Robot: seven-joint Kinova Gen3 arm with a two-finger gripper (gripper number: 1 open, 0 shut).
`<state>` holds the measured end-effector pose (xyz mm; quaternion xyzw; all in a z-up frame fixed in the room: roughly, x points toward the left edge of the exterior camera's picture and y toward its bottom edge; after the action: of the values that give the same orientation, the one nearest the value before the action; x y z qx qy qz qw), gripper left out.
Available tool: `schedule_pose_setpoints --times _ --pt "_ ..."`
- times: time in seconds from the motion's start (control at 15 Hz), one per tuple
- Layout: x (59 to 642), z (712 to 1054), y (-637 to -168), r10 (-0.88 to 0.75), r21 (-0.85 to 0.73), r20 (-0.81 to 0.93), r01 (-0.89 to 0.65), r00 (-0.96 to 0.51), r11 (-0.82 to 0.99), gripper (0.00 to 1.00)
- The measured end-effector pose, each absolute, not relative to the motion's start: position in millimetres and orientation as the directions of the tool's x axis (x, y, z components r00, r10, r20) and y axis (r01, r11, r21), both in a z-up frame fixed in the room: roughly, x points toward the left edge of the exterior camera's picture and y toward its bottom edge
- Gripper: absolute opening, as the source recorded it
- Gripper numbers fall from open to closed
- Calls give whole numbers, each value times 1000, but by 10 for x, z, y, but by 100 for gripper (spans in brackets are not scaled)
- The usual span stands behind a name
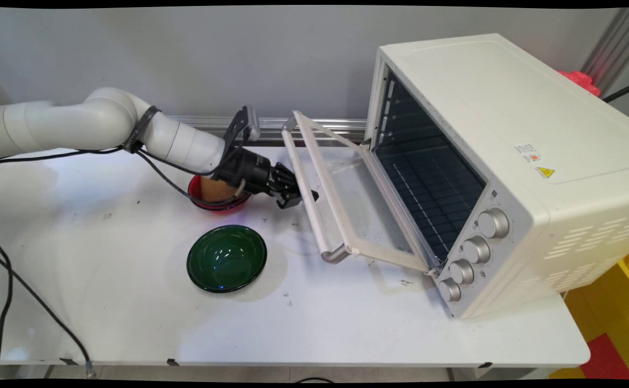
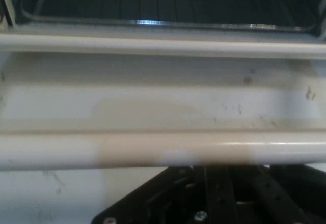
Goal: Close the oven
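A white toaster oven [image 1: 514,129] stands at the right with its glass door [image 1: 360,215] swung down, partly open. The door's pale bar handle [image 1: 305,183] runs along its left edge. My black gripper [image 1: 299,197] is right at this handle, about halfway along it, with a black tip showing past the bar on the door side. In the hand view the handle [image 2: 163,150] crosses just above the gripper's linkage [image 2: 214,198] and hides what lies beyond it. Past the bar I see the door glass [image 2: 163,102] and the dark oven rack [image 2: 153,2].
A red bowl [image 1: 198,189] with a brown thing [image 1: 215,189] in it sits under my wrist. A dark green bowl [image 1: 226,258] stands in front of it. Black cables [image 1: 7,280] hang at the table's left. Yellow and red flooring [image 1: 610,334] shows beyond the right edge.
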<state>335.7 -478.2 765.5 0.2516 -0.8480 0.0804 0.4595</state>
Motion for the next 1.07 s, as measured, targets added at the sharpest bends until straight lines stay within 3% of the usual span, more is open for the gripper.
schedule_pose_setpoints --times 1.07 --pt "2951 8148 -5315 -277 74 882 -468 -382 881 0"
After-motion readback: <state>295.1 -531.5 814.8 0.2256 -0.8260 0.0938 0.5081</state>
